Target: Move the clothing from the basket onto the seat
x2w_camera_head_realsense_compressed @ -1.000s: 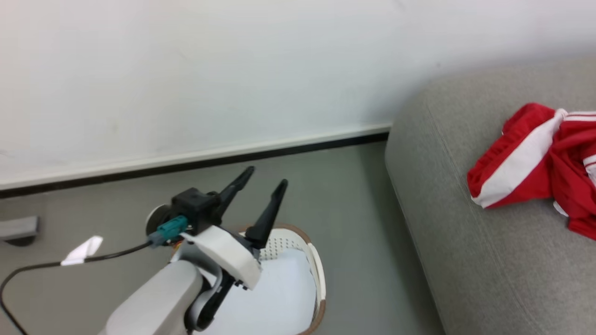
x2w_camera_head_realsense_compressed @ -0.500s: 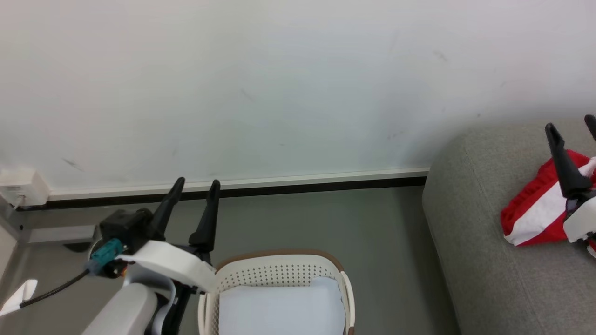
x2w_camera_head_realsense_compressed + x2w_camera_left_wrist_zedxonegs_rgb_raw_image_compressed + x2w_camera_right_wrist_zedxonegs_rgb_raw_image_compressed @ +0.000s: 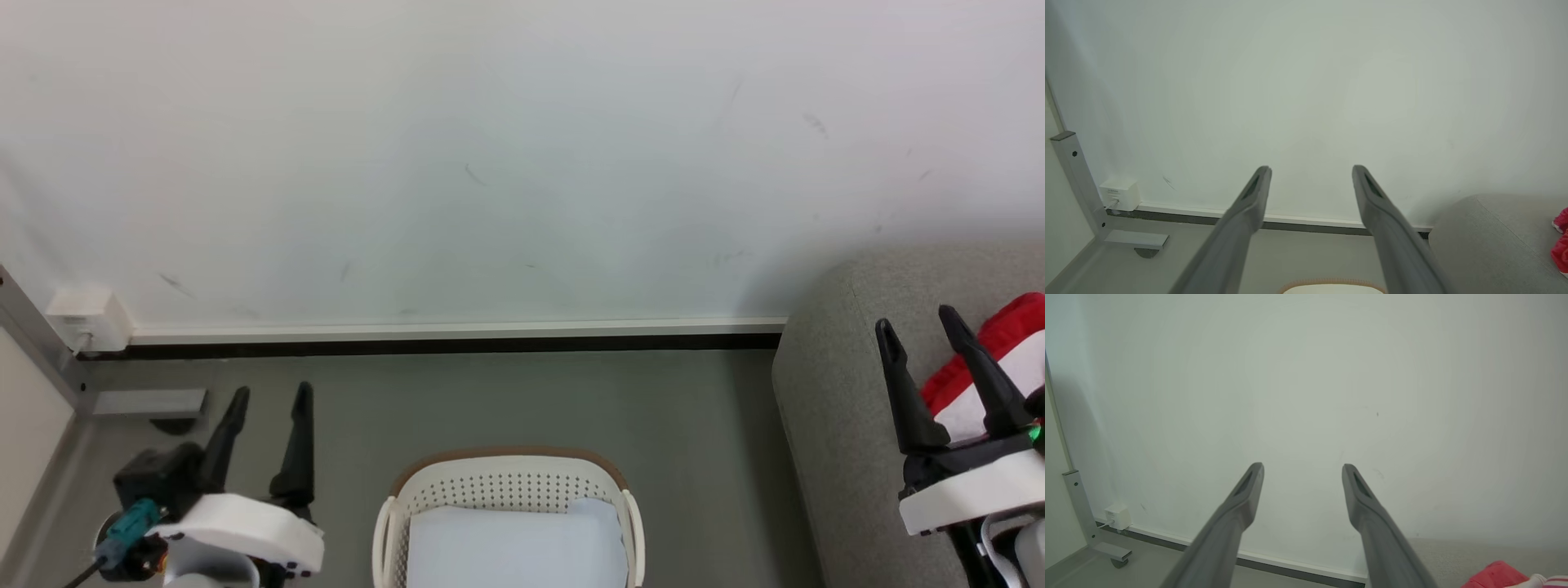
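Finds the clothing (image 3: 1016,322) heaped on the seat (image 3: 833,425), just beyond the right jaws; sees a white sheet (image 3: 514,547) and no red in the visible part of the basket (image 3: 506,490). Holds left jaws and right jaws spread wide, pinching nothing. Risks catching the thin fabric on a right fingertip (image 3: 955,327) when moving off, dragging it down to the floor (image 3: 571,400)

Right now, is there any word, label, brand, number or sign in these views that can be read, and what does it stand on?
No text reads clearly.
Faint dark print on the front of the white wall box: too small and blurred to read.
On the clothing, the basket and the seat: no lettering, logo or number on the parts that show.
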You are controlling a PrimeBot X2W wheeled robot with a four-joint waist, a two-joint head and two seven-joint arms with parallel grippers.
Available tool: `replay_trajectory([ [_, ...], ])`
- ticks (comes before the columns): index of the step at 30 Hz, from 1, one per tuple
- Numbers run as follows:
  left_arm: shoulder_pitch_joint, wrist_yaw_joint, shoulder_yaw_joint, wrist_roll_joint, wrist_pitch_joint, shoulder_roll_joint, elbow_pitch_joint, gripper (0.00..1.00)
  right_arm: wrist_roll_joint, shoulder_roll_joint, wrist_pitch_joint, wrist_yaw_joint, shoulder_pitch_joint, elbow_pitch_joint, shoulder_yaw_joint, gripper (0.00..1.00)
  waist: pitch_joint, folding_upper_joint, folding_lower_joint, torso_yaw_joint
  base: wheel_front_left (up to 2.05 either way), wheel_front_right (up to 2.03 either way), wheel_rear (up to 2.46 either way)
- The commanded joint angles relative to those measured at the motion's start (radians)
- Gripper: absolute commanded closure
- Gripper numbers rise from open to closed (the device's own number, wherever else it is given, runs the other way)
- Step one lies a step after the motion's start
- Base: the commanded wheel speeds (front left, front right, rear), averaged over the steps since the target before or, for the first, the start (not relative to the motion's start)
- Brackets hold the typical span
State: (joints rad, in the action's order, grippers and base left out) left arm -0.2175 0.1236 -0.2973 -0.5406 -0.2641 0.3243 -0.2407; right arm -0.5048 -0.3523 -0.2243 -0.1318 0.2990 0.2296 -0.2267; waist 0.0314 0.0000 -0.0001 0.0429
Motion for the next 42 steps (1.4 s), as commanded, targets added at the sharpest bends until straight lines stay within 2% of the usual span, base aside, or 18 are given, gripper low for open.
replay_trajectory([
  [1,0.016,-0.002,0.013,0.015,0.000,-0.005,0.001,0.00,0.015,0.003,-0.009,0.002,-0.023,0.000,0.009,0.00,0.001,0.0000,0.0001,-0.001,0.00,0.00,0.00],
  [5,0.060,-0.020,0.059,0.052,0.000,-0.031,0.000,0.00,0.048,0.053,-0.035,0.002,-0.082,-0.005,0.043,0.00,0.004,0.0000,0.0001,-0.006,0.00,0.00,0.00],
  [16,0.107,-0.065,0.150,0.178,0.000,-0.104,-0.026,0.00,0.114,0.159,-0.041,0.002,-0.151,-0.023,0.048,0.00,0.006,0.0000,0.0001,-0.003,0.00,0.00,0.00],
  [32,0.123,-0.131,0.231,0.268,0.000,-0.173,-0.046,0.00,0.120,0.180,-0.041,0.002,-0.143,0.076,0.072,0.00,0.016,0.0000,0.0001,0.000,0.00,0.00,0.00],
  [42,0.116,-0.163,0.262,0.309,0.000,-0.200,-0.057,0.00,0.112,0.175,-0.041,0.002,-0.122,0.090,0.069,0.00,0.020,0.0000,0.0001,0.001,0.00,0.00,0.00],
])
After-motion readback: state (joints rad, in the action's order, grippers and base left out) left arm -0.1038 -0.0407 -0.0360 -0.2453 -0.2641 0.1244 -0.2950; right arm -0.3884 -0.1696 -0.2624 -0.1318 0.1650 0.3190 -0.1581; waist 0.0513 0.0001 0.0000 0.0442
